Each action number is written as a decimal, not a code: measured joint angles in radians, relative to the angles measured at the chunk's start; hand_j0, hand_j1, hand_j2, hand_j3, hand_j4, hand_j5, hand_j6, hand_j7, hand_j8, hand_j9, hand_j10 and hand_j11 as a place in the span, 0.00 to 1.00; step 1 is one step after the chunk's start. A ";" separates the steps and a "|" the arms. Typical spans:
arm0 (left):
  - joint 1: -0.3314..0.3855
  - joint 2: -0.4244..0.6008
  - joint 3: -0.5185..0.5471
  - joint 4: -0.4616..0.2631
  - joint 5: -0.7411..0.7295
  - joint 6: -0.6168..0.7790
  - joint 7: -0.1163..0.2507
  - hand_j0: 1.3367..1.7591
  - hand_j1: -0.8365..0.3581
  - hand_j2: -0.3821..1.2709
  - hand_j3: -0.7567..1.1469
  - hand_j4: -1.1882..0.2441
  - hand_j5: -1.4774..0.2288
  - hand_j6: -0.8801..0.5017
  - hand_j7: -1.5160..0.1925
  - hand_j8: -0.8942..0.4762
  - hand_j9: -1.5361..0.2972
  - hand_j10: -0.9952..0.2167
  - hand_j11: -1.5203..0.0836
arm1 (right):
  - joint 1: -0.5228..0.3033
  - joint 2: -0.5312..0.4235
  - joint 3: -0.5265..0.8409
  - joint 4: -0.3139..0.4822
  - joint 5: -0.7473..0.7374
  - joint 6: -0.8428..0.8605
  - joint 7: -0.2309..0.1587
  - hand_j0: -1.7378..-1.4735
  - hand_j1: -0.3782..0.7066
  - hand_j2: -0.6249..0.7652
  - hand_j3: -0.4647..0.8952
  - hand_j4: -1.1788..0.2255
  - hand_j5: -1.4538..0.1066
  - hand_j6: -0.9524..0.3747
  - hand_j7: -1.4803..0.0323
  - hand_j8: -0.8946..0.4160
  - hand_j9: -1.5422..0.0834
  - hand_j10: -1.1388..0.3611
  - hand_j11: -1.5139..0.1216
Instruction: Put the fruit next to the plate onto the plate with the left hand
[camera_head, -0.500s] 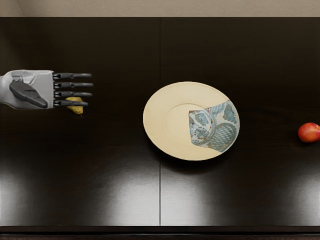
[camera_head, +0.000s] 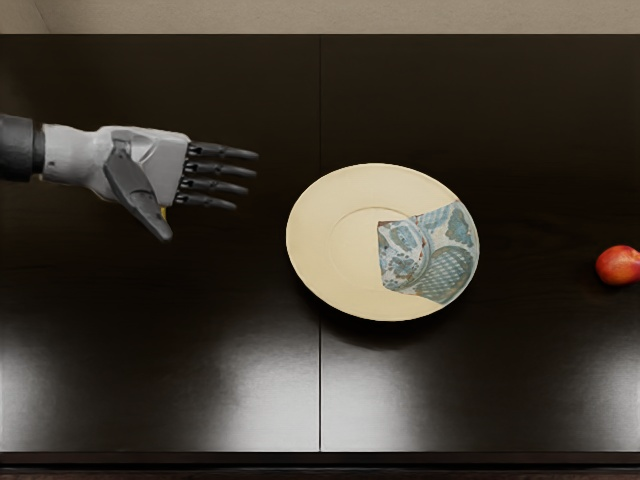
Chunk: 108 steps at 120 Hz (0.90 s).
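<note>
In the head view you have the left arm (camera_head: 60, 152) reaching in from the left edge of the worktop (camera_head: 200, 350), its forearm lying roughly level and pointing toward the middle. The robot hand (camera_head: 150, 172) at its end is wide: four dark fingers (camera_head: 222, 170) are stretched straight toward the plate and slightly fanned, and the thumb (camera_head: 148, 210) slants down toward the front edge. A bit of a yellow pear shows between the thumb and the palm. The pear lies on the worktop beneath the hand, and the hand covers the rest of it.

The plate (camera_head: 330, 235) sits around the middle of the worktop, a little toward the right edge. Its left part lies over the thin seam (camera_head: 320, 100) that runs from the back edge to the front edge. It is cream, with a blue-and-white patterned patch across its right front portion. The fingertips stop short of the rim, with a strip of bare dark worktop between them.

The only other fruit you can see is a red fruit (camera_head: 617, 265) — round, and lying close to the right edge of the worktop, about midway between back and front. It rests on the worktop, not on the plate. It is well apart from the rim and on the opposite side of the plate from the robot hand.
</note>
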 joint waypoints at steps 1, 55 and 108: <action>0.000 -0.006 -0.006 0.000 0.024 0.000 0.000 0.76 0.99 0.23 0.40 0.83 0.87 0.64 0.89 0.65 0.84 0.82 0.95 | 0.000 0.000 0.000 0.000 0.000 0.000 0.000 0.30 0.06 0.45 0.34 0.82 0.91 0.70 0.95 0.66 0.93 0.74 0.90; -0.030 -0.127 -0.073 -0.015 0.935 0.069 0.000 0.76 0.99 0.23 0.40 0.83 0.87 0.64 0.89 0.65 0.84 0.82 0.95 | 0.005 0.000 0.000 0.000 0.000 0.000 0.000 0.30 0.06 0.45 0.34 0.82 0.91 0.70 0.95 0.66 0.93 0.74 0.90; -0.019 -0.194 0.167 -0.017 1.290 0.414 0.000 0.76 0.99 0.23 0.40 0.83 0.86 0.63 0.89 0.65 0.84 0.82 0.95 | 0.009 0.000 0.001 -0.001 0.000 0.000 -0.002 0.30 0.06 0.45 0.34 0.82 0.91 0.70 0.95 0.66 0.93 0.74 0.90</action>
